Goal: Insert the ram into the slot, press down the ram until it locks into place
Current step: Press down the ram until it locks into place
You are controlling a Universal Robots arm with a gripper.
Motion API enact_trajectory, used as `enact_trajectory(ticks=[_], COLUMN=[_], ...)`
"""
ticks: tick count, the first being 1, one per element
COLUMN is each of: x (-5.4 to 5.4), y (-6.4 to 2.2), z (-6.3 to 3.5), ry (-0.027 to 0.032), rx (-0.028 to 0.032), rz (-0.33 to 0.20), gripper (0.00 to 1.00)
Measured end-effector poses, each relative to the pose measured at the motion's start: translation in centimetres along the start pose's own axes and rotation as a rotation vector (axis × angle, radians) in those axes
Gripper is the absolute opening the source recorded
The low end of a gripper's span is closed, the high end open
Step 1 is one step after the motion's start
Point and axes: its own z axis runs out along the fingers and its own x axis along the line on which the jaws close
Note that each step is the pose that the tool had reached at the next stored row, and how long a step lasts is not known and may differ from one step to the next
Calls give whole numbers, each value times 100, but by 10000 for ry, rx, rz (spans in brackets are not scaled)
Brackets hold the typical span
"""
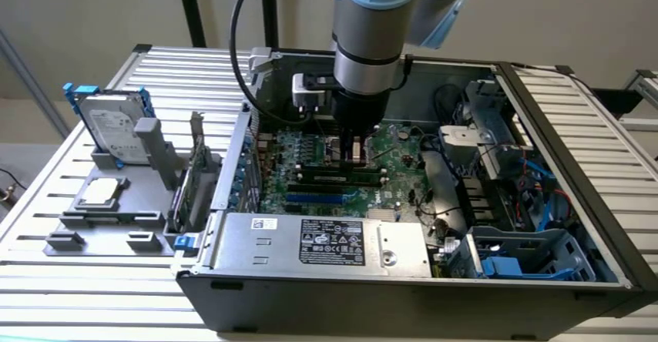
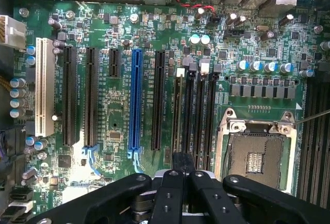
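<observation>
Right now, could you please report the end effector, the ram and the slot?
End effector low inside the case, above the memory slot. Ram seated in slot, edge-on beneath it. Lock unconfirmed. Nothing in the way.

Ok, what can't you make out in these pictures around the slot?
- Wrist view: the slot's near end and its latch, covered by the hand.
- Exterior view: the slot's latches, too small to tell whether they have closed.
- Exterior view: print on the silver box's label, too small to read.
</observation>
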Motion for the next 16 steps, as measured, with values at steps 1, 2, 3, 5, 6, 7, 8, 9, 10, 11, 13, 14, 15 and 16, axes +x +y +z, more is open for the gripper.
enact_trajectory(ticks=[1, 2, 3, 5, 6, 7, 8, 9, 10, 11, 13, 14, 15, 16], x=[-2, -4, -4, -4, -4, -5, -4, -4, -4, -4, -4, -4, -4, -4], y=[0, 1, 3, 4, 4, 3, 3, 3, 3, 3, 4, 3, 3, 3], z=[-16, -53, -103, -165, -173, -173, -173, -173, -174, -174, -174, -174, -174, -174], ry=[-16, -25, -10, -8, -7, -8, -7, -7, -7, -6, -6, -6, -6, -6], rx=[6, 6, -5, -10, -12, -11, -12, -12, -12, -13, -13, -12, -12, -13], rz=[1, 1, 2, 1, 2, 1, 0, 0, 0, 0, 0, 0, -1, 0], gripper=[10, 10, 10, 10, 10, 10, 10, 10, 10, 10, 10, 10, 10, 10])
